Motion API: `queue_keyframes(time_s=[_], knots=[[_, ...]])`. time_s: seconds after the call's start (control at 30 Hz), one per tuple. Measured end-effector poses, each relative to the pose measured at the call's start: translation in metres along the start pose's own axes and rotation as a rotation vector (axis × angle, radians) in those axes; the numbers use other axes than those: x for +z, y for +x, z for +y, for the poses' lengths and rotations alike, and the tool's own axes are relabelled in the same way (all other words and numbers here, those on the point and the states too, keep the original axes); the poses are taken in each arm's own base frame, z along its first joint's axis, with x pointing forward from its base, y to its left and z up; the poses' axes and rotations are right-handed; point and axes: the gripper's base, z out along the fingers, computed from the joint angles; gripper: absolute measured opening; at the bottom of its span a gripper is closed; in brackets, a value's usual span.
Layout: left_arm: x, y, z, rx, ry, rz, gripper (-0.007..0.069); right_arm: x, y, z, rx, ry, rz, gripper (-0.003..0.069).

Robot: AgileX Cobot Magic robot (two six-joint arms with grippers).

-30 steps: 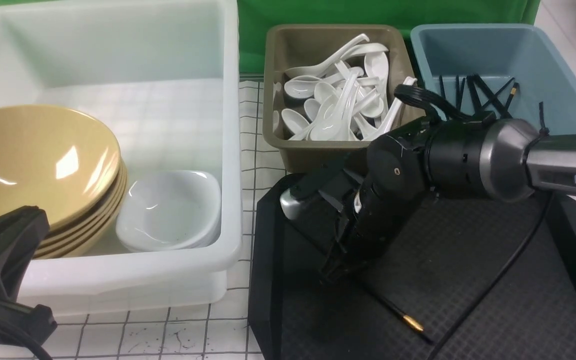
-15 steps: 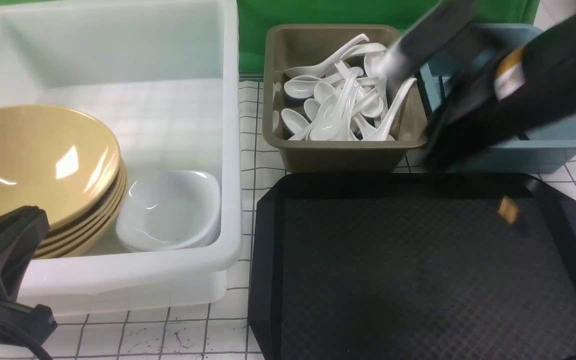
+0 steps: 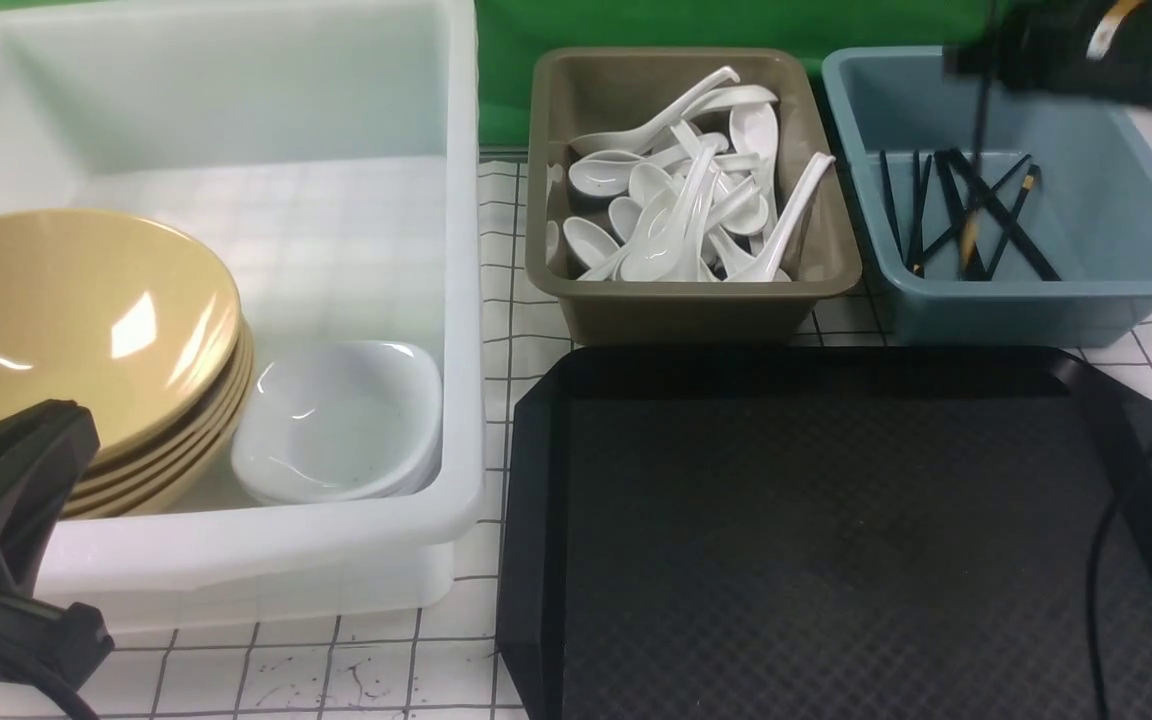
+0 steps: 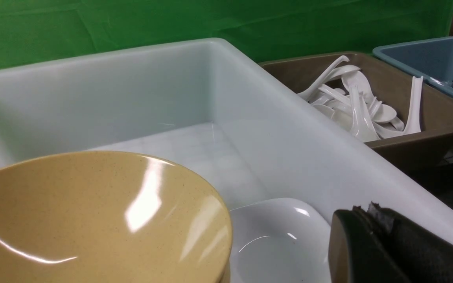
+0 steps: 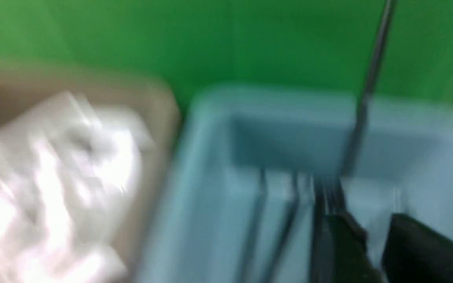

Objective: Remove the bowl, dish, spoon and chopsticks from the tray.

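The tray [image 3: 836, 540] lies bare on the table [image 3: 336, 670], a white cloth ruled in a dark grid, with a green backdrop [image 3: 696, 25] behind. Beyond the tray's far edge stand an olive-brown tub [image 3: 676, 300] heaped with white spoons [image 3: 676, 215] and a blue tub [image 3: 1086, 300] where black chopsticks [image 3: 946, 215] lie. One chopstick [image 3: 979, 130] hangs nearly upright over that blue tub, below the blurred right tool [image 3: 1056, 50] at the top corner; its jaws stand partly open. To the left, a big white bin [image 3: 236, 560] holds the bowl [image 3: 66, 310] atop a stack of yellow bowls, with the dish [image 3: 341, 420] just beside it.

The right wrist view, badly smeared, shows the upright stick against the green. The left wrist view looks across bowl and dish; only part of the left tool [image 4: 391, 247] shows there, so its opening I cannot tell.
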Motion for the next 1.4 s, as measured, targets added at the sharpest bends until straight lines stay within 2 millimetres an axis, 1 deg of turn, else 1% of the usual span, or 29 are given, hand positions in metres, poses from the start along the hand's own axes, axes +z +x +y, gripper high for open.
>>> queue_keyframes(time_s=[0.03,0.07,0.1,0.13,0.17,0.2,0.27,0.3,0.33,0.37,0.4,0.43,0.47,0.5,0.53,0.57,0.63,0.77,0.83,0.87,0.93,1.03,1.07,1.13,1.2,1.27,1.4], knots=[[0.0,0.0,0.0,0.0,0.0,0.0,-0.0012,0.003,0.003,-0.001,-0.006,0.018,0.067,0.0266],[0.0,0.0,0.0,0.0,0.0,0.0,-0.0012,0.004,0.009,-0.004,-0.03,0.042,0.176,0.0282],[0.0,0.0,0.0,0.0,0.0,0.0,-0.0012,0.001,0.008,-0.005,-0.048,0.058,0.245,0.0286],[0.0,0.0,0.0,0.0,0.0,0.0,-0.0012,-0.005,0.009,-0.007,-0.061,0.072,0.311,0.0279],[0.0,0.0,0.0,0.0,0.0,0.0,-0.0012,-0.017,0.005,-0.009,-0.058,0.076,0.329,0.0258],[0.0,0.0,0.0,0.0,0.0,0.0,-0.0012,-0.023,0.005,-0.009,-0.057,0.075,0.34,0.0248],[0.0,0.0,0.0,0.0,0.0,0.0,-0.0012,-0.05,-0.004,-0.011,-0.045,0.069,0.301,0.0204],[0.0,0.0,0.0,0.0,0.0,0.0,-0.0012,-0.076,-0.009,-0.011,-0.037,0.054,0.249,0.015],[0.0,0.0,0.0,0.0,0.0,0.0,-0.0012,-0.095,-0.011,-0.011,-0.033,0.043,0.212,0.0117],[0.0,0.0,0.0,0.0,0.0,0.0,-0.0012,-0.12,-0.012,-0.008,-0.032,0.022,0.154,0.0079],[0.0,0.0,0.0,0.0,0.0,0.0,-0.0012,-0.14,-0.01,-0.006,-0.034,0.002,0.096,0.0057],[0.0,0.0,0.0,0.0,0.0,0.0,-0.0012,-0.166,0.002,0.0,-0.039,-0.03,0.041,0.004],[0.0,0.0,0.0,0.0,0.0,0.0,-0.0012,-0.184,0.005,0.003,-0.049,-0.049,-0.017,0.0036],[0.0,0.0,0.0,0.0,0.0,0.0,-0.0012,-0.208,0.023,0.01,-0.064,-0.085,-0.076,0.0035],[0.0,0.0,0.0,0.0,0.0,0.0,-0.0012,-0.216,0.04,0.013,-0.069,-0.106,-0.089,0.0035],[0.0,0.0,0.0,0.0,0.0,0.0,-0.0012,-0.228,0.048,0.016,-0.072,-0.124,-0.134,0.0035],[0.0,0.0,0.0,0.0,0.0,0.0,-0.0012,-0.244,0.078,0.018,-0.087,-0.154,-0.178,0.0035],[0.0,0.0,0.0,0.0,0.0,0.0,-0.0012,-0.269,0.134,0.014,-0.162,-0.169,-0.244,0.0035],[0.0,0.0,0.0,0.0,0.0,0.0,-0.0012,-0.277,0.153,0.011,-0.171,-0.167,-0.258,0.0035],[0.0,0.0,0.0,0.0,0.0,0.0,-0.0012,-0.282,0.165,0.009,-0.161,-0.168,-0.274,0.0035],[0.0,0.0,0.0,0.0,0.0,0.0,-0.0012,-0.288,0.183,0.007,-0.13,-0.172,-0.293,0.0036],[0.0,0.0,0.0,0.0,0.0,0.0,-0.0012,-0.306,0.208,0.001,-0.07,-0.179,-0.397,0.0036],[0.0,0.0,0.0,0.0,0.0,0.0,-0.0012,-0.309,0.213,0.0,-0.071,-0.177,-0.422,0.0036],[0.0,0.0,0.0,0.0,0.0,0.0,-0.0012,-0.328,0.227,-0.005,-0.06,-0.171,-0.556,0.0036],[0.0,0.001,0.0,-0.001,0.0,0.003,-0.0012,-0.337,0.235,-0.007,-0.054,-0.169,-0.637,0.0036],[0.0,0.001,0.0,-0.001,-0.001,0.004,-0.0012,-0.336,0.236,-0.007,-0.059,-0.168,-0.648,0.0036],[0.0,0.002,0.0,-0.001,-0.004,0.017,-0.0012,-0.321,0.246,-0.006,-0.057,-0.129,-0.656,0.0036]])
